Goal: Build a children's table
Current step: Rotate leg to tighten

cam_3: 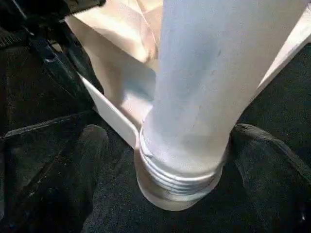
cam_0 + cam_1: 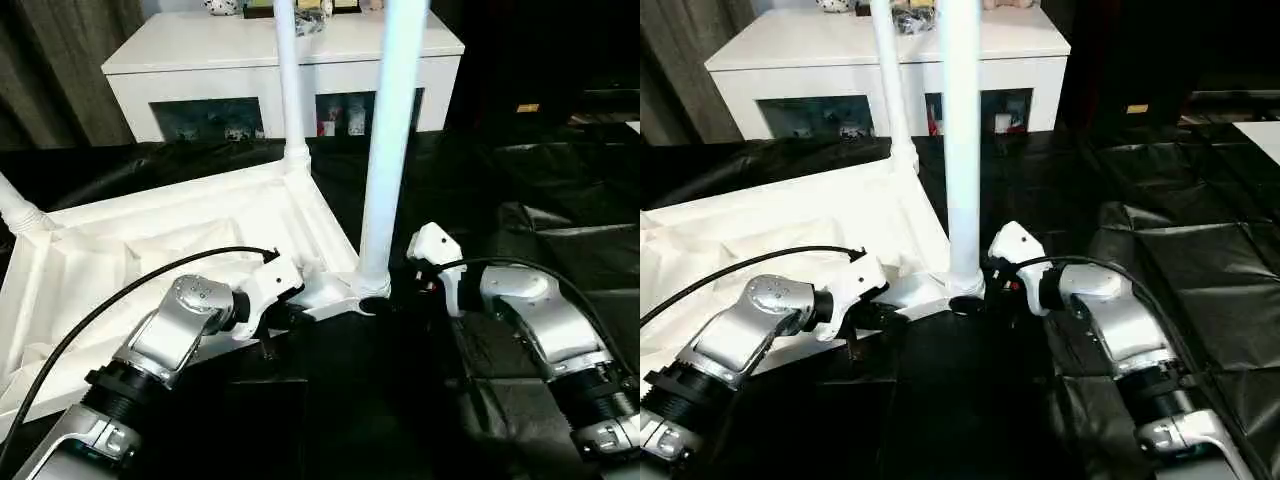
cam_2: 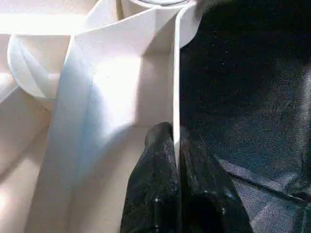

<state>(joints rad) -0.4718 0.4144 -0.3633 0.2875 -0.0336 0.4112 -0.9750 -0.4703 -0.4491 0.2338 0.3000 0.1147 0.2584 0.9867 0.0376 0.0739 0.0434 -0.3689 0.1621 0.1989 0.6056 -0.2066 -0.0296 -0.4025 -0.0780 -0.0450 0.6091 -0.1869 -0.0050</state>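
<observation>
Left wrist view puts us right on the left gripper, its two black fingers pinched onto the thin white rim wall of the tabletop, one finger inside the wall and one outside. Over on the other side, the right gripper is spread wide, a black finger on either side of the near leg, just above the threaded base where that leg sits in its round corner socket; neither finger is visibly touching the tube. Step back to the head cameras: the tabletop lies upside down, ribbed underside up, on black sheeting, its near corner between the two silver forearms. The near leg stands upright from that corner, a second leg rises from the far corner behind it, and a third leg pokes up at the left edge. Beyond, a white cabinet with glass doors stands against the back.
</observation>
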